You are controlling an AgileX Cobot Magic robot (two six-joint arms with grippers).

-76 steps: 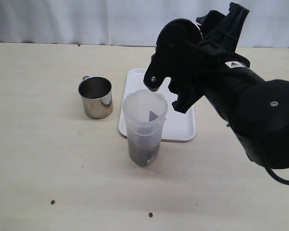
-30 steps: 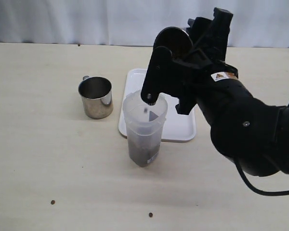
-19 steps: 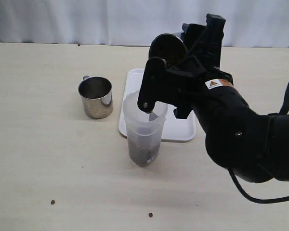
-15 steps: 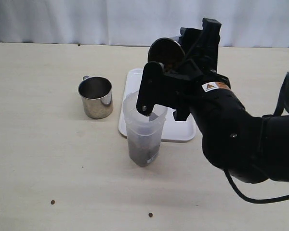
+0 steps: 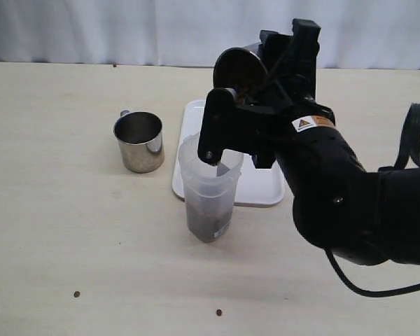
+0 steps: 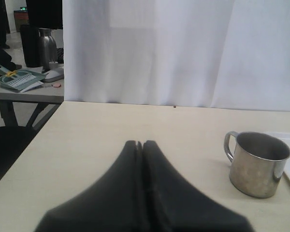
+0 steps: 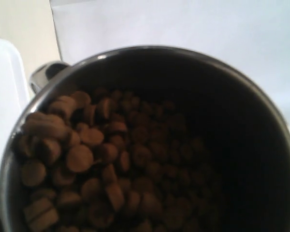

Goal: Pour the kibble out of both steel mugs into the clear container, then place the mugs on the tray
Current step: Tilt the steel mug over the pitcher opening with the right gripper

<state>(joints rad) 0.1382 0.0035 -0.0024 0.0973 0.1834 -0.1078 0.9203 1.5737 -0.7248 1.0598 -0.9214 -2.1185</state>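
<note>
Right fingers grip a steel mug full of kibble, tilted just up-frame of the clear container at centre. Left fingers are pressed together, empty. Second pour likely beginning: tip further, aiming inside the rim.

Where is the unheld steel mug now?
Exterior view: the shiny stainless-steel mug stands upright on the table, left of the white rectangular tray and the tall clear plastic container, touching neither.
</note>
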